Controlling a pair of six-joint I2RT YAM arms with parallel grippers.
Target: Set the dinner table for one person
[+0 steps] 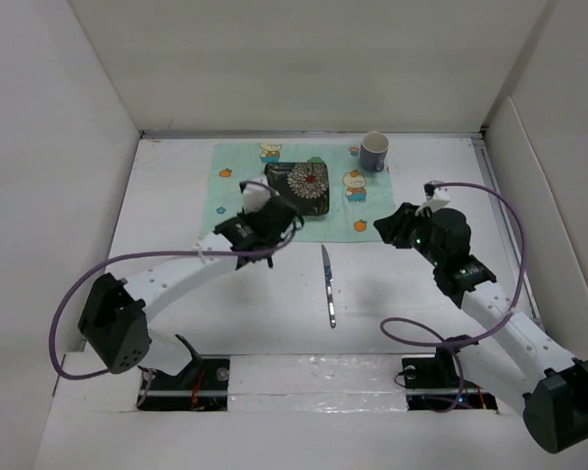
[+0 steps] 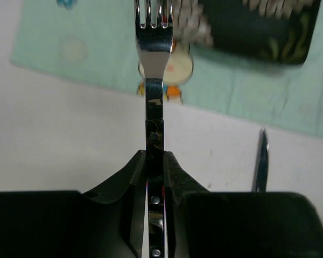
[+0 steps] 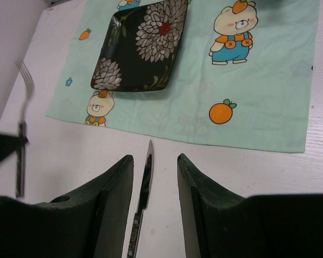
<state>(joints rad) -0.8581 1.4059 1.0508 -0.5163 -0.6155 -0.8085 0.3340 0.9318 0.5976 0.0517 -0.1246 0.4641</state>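
Note:
The white dinner table (image 1: 274,318) carries a mint-green placemat (image 1: 240,166) with a black floral plate (image 1: 299,188) on it. A cup (image 1: 373,151) stands at the mat's far right corner. My left gripper (image 1: 274,220) is over the mat's near left edge, shut on a fork (image 2: 153,48) by its handle, tines pointing towards the mat. A knife (image 1: 328,284) lies on the bare table in front of the mat. My right gripper (image 1: 384,228) is open and empty, right of the knife. In the right wrist view the knife (image 3: 145,183) shows between my gripper's (image 3: 155,158) spread fingers.
White walls enclose the table on the left, back and right. Purple cables loop from both arms, one (image 1: 412,333) lying on the table near the right base. The plate (image 3: 142,45) and the held fork (image 3: 22,118) also show in the right wrist view.

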